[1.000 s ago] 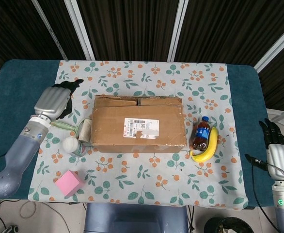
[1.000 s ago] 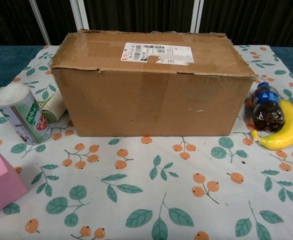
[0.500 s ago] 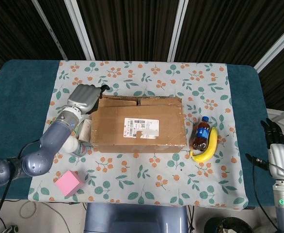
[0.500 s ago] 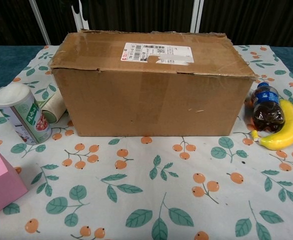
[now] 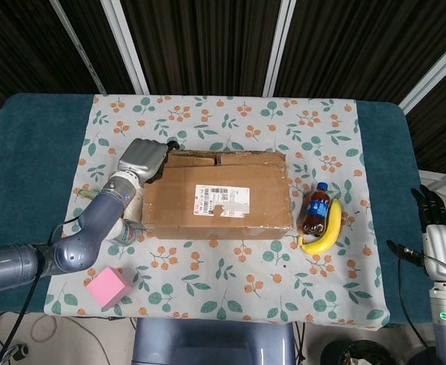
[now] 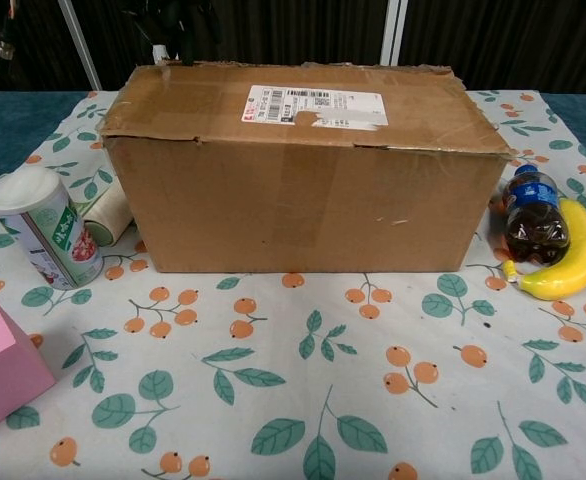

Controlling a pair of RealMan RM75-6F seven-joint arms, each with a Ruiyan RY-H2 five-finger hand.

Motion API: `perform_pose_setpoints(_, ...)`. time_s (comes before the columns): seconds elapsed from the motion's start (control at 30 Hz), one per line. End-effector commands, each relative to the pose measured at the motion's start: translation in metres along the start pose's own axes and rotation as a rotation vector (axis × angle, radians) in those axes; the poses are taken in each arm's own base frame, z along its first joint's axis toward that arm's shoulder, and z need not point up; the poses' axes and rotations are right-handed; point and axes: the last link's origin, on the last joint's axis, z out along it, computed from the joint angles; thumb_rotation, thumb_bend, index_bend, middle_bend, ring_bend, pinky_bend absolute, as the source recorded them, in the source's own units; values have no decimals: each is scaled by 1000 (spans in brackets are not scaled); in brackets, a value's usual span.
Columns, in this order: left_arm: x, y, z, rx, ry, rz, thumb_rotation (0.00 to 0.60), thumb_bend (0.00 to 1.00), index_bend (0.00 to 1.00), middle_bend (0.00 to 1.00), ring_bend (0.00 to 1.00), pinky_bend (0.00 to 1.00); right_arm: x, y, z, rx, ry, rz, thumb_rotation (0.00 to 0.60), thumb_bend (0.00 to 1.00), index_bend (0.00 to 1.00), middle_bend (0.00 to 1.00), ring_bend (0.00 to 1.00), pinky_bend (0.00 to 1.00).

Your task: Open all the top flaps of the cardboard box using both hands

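The cardboard box (image 5: pixel 219 194) lies in the middle of the floral cloth, its top flaps lying flat and closed, a shipping label on top. In the chest view the box (image 6: pixel 303 165) fills the centre. My left hand (image 5: pixel 143 158) is at the box's far left corner, its dark fingers (image 5: pixel 170 144) reaching over the flap edge there. In the chest view those fingers (image 6: pixel 178 30) hang just above that corner. My right hand (image 5: pixel 434 220) stays far off at the right edge beyond the table, fingers straight and apart, holding nothing.
A white can (image 5: pixel 115 228) and a paper roll (image 5: pixel 135 204) stand close against the box's left end, under my left forearm. A pink cube (image 5: pixel 108 287) sits front left. A cola bottle (image 5: pixel 316 207) and a banana (image 5: pixel 328 228) lie right of the box.
My left arm has swung in from the table's left side to the box's far left corner, and its fingers now reach over the flap edge. The right hand has hardly moved.
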Motion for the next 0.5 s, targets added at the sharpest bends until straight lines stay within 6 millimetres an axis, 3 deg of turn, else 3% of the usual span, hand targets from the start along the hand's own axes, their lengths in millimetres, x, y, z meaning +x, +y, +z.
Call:
perform_pose_setpoints(0.03,-3,4,1,-9,-13,-6,600,984,190,378,285,360,0,0,0,0,-1,2,600,231,0,0,0,209)
perform_pose_setpoints(0.5,-5,15,-1,-52,-8,-30,600,992,242,482,373,431,-1,-1,0,-2,-7,10,600,234,0,0,0,209)
